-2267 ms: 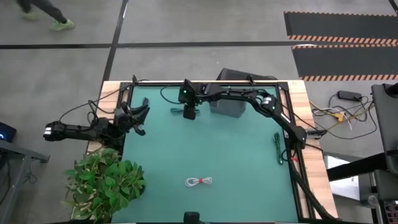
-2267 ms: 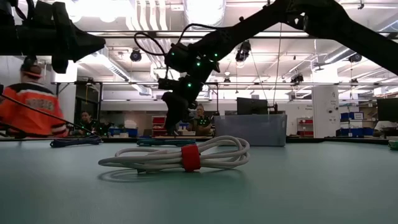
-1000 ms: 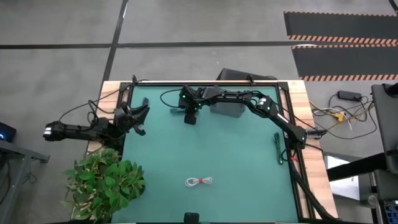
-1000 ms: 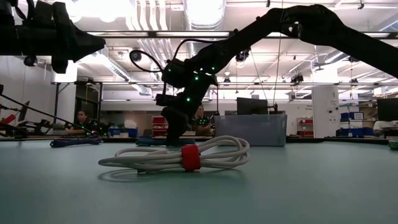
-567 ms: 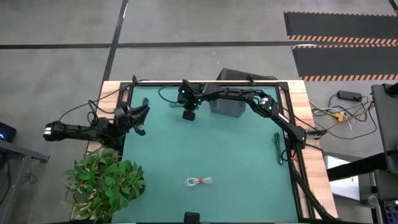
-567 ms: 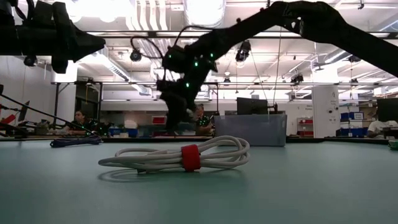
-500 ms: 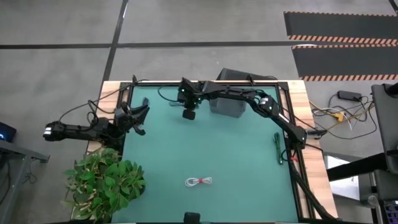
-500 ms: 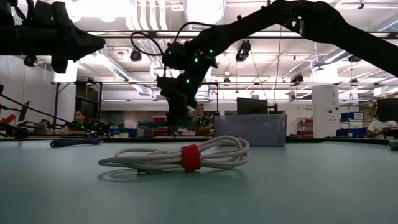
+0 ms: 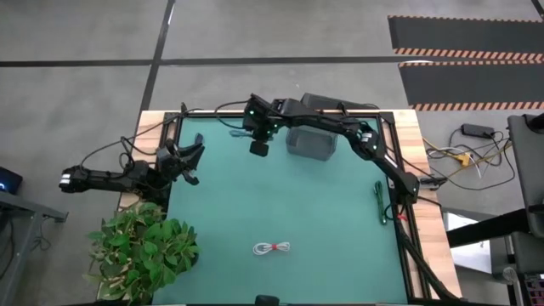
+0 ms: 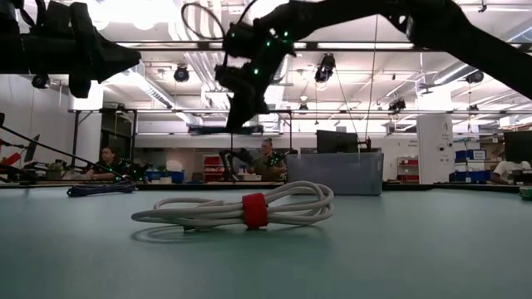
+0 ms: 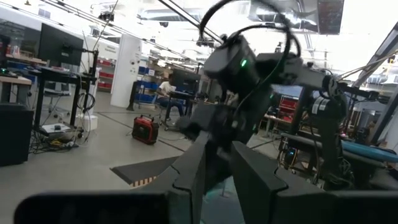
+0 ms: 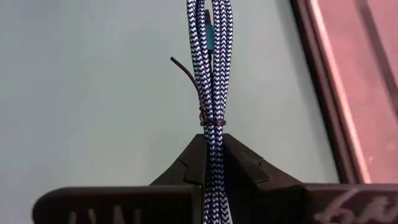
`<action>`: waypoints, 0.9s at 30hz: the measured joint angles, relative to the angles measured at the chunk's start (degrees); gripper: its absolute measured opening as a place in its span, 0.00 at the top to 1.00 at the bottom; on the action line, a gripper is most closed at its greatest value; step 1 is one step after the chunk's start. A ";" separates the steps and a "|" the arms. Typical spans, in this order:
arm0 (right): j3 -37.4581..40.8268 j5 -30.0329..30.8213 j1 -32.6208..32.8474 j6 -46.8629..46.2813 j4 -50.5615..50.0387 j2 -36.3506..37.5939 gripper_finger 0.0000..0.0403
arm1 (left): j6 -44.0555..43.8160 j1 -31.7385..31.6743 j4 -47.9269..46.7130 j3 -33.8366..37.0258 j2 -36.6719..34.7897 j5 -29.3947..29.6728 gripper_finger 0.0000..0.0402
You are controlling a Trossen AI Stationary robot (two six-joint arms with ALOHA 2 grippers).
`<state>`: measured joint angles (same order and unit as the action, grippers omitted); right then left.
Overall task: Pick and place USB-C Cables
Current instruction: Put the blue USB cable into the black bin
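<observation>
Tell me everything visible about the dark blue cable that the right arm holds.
The dark blue cable is a braided blue-and-white bundle, folded into parallel strands and tied with a thin twist wire. The right end effector is shut on it just below the tie. It hangs lifted off the green mat, near the table's wooden edge.

Cables: four. One white cable (image 9: 272,248) with a red band, near centre; one green cable (image 9: 380,202) at the right edge; one blue braided cable (image 12: 211,74); one dark blue cable at the far left. Bins: one grey bin (image 9: 311,143), far side. Plants: one plant (image 9: 140,251), near left.
</observation>
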<state>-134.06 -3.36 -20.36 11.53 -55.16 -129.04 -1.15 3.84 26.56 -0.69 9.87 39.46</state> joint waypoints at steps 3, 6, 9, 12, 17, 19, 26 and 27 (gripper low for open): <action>0.15 0.35 -0.02 0.00 -1.53 1.76 0.94 | -0.02 0.00 0.01 0.00 0.00 0.00 0.84; 0.22 0.41 -0.02 -0.01 -3.68 3.47 0.94 | 0.00 0.00 0.00 0.00 -0.02 0.00 0.84; 0.22 0.71 -0.04 -0.40 -5.28 5.23 0.94 | 0.00 0.00 -0.01 0.02 -0.01 0.00 0.84; 0.24 0.99 -0.04 -0.44 -6.95 6.37 0.94 | -0.01 0.00 -0.01 0.02 0.00 -0.02 0.84; 0.45 0.99 0.64 -0.46 -9.36 8.20 0.94 | 0.00 0.00 -0.01 0.02 0.00 -0.02 0.84; 1.03 0.93 1.20 -0.46 -9.57 9.40 0.94 | 0.00 0.00 -0.01 -0.01 0.00 -0.02 0.84; 9.56 3.37 2.84 -1.66 -8.64 16.84 0.94 | -0.04 0.00 0.01 0.00 -0.02 -0.02 0.84; 11.58 4.31 3.09 -1.65 -7.70 18.48 0.94 | -0.04 0.00 0.03 0.00 0.05 -0.02 0.84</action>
<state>-122.48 0.95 -17.27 9.88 -62.86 -110.56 -1.19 3.84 26.59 -0.69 9.92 39.44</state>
